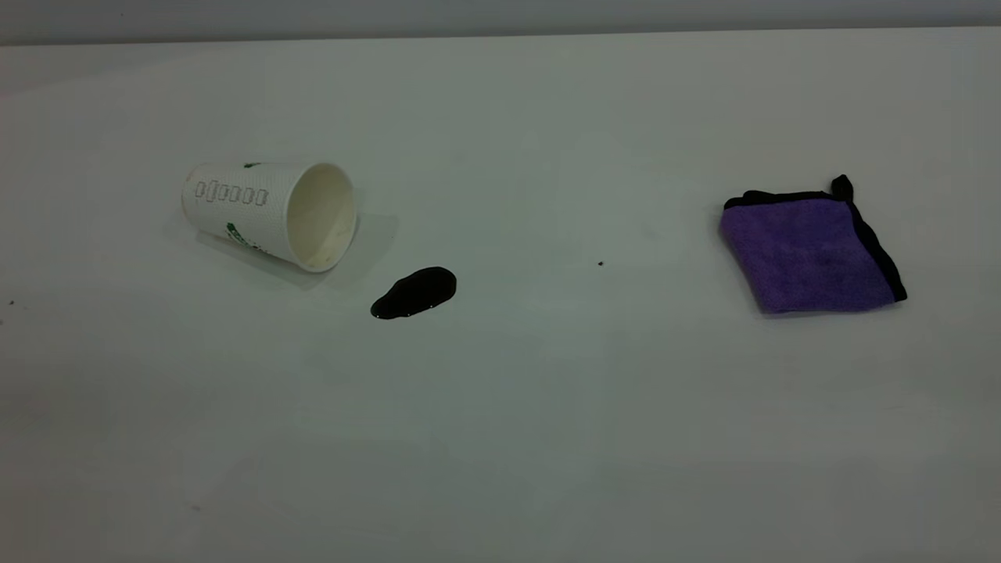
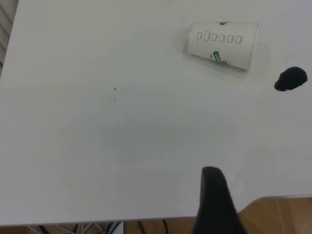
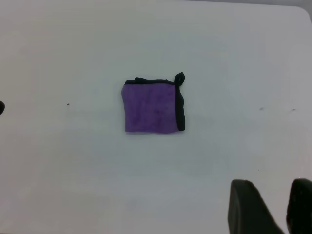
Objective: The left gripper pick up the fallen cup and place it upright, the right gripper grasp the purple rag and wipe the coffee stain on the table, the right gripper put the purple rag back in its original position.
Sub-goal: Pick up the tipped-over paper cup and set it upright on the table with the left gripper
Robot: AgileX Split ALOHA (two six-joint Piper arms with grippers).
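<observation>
The white bench (image 1: 516,438) carries three things: the cup (image 1: 270,213) lying on its side at the left, the coffee stain (image 1: 414,293) just beside its open mouth, and the purple rag (image 1: 809,250) folded flat, well apart at the right.

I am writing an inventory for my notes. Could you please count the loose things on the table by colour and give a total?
White: 1, the fallen cup
Purple: 1, the folded purple rag
Black: 1, the coffee stain
Total: 3 on the table; neither claw touches any of them.
</observation>
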